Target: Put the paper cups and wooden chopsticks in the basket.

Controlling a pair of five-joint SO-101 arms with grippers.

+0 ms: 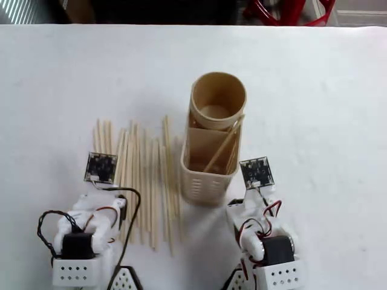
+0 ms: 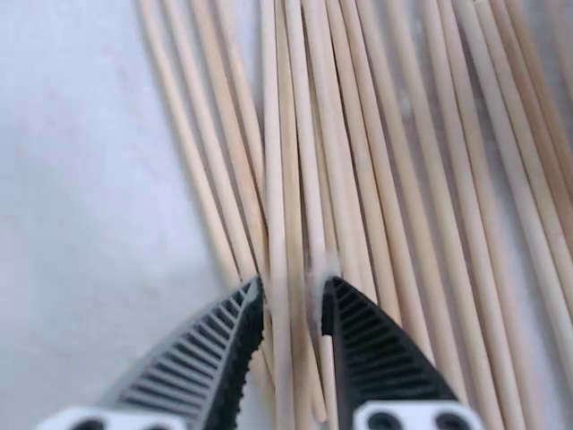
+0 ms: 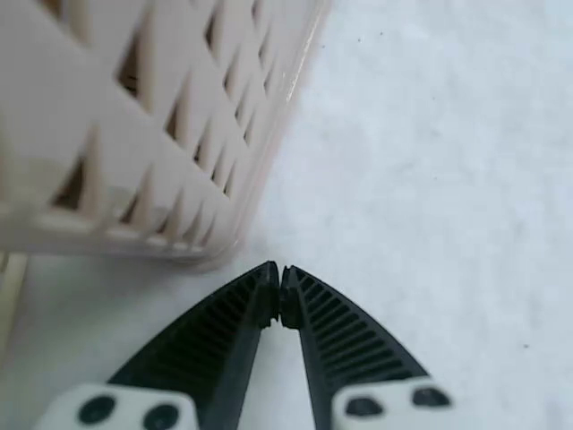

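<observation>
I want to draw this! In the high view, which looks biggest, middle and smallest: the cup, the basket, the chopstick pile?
1. Chopstick pile: covers the most table.
2. Basket.
3. Cup: nearly as wide as the basket, and its rim stands nearer the camera, so that gap is unsure.

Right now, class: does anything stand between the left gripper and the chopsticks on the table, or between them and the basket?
Nothing visible does. The left gripper is down at the chopsticks, its open fingers astride some sticks. The basket stands just beside the pile, its near part open, and a paper cup fills the far end.
</observation>
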